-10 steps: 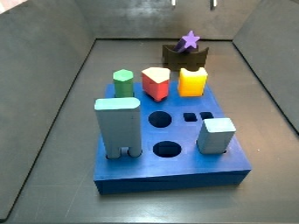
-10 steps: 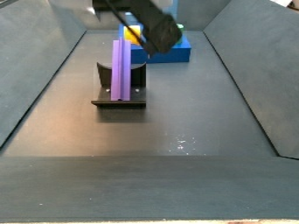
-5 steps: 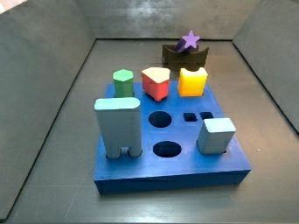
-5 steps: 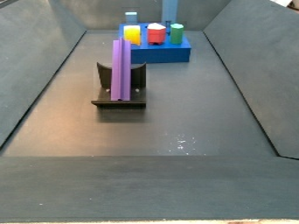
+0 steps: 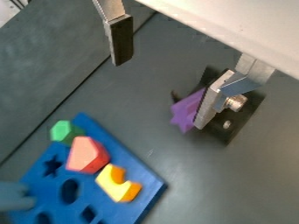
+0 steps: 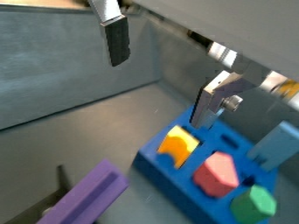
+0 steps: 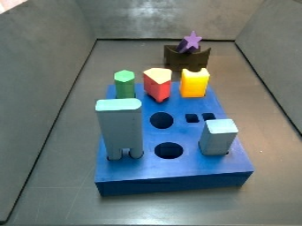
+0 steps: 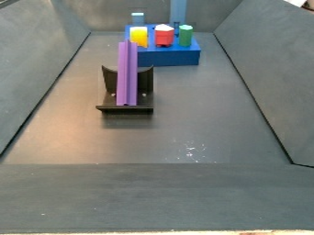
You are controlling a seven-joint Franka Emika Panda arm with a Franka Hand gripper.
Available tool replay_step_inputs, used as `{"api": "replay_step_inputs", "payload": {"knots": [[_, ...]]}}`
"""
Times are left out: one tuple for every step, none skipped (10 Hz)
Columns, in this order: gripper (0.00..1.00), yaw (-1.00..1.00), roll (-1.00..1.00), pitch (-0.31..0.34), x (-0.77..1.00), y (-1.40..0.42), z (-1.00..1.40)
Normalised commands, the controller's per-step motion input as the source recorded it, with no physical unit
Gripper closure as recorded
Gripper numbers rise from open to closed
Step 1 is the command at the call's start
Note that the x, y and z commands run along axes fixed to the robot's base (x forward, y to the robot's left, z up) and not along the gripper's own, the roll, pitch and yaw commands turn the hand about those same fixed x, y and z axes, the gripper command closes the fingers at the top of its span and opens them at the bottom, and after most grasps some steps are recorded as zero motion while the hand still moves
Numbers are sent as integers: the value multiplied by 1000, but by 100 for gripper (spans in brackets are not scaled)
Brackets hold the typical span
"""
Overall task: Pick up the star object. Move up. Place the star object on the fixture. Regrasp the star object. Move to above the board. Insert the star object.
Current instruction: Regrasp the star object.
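The purple star object (image 8: 127, 72) rests on the dark fixture (image 8: 145, 88), free of the gripper, and its star-shaped end (image 7: 192, 41) pokes above the fixture (image 7: 177, 58). Both side views lack the gripper. In both wrist views the gripper (image 5: 162, 94) (image 6: 158, 92) hangs high over the floor, open, with nothing between its fingers. One silver finger (image 5: 211, 103) lies just in front of the star object (image 5: 186, 110) and the fixture (image 5: 233, 128) far below. The blue board (image 7: 177, 173) (image 5: 49, 168) (image 6: 162, 163) lies beside the fixture.
On the board stand a green hexagonal peg (image 7: 124, 83), a red peg (image 7: 157, 84), a yellow block (image 7: 195, 82), a tall pale teal block (image 7: 119, 127) and a short pale block (image 7: 218, 137). Sloping grey walls (image 8: 37, 83) enclose the floor.
The arm, seen over the star object a second ago in a side view, has left both side views. The star object has stayed on the fixture.
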Motion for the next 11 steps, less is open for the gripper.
{"api": "replay_step_inputs", "payload": {"knots": [[0, 31, 1000, 43, -13, -19, 9], [0, 32, 1000, 40, -7, -16, 8], [0, 32, 1000, 39, -4, -16, 5], [0, 34, 1000, 35, 8, -15, 9], [0, 35, 1000, 35, 11, -16, 10], [0, 37, 1000, 39, 11, -15, 10], [0, 39, 1000, 45, 12, -17, 7], [0, 42, 1000, 57, 19, -18, 8], [0, 45, 1000, 65, 34, -20, 3], [0, 49, 1000, 76, 47, -23, -3], [0, 56, 1000, 94, 63, -24, 3]]}}
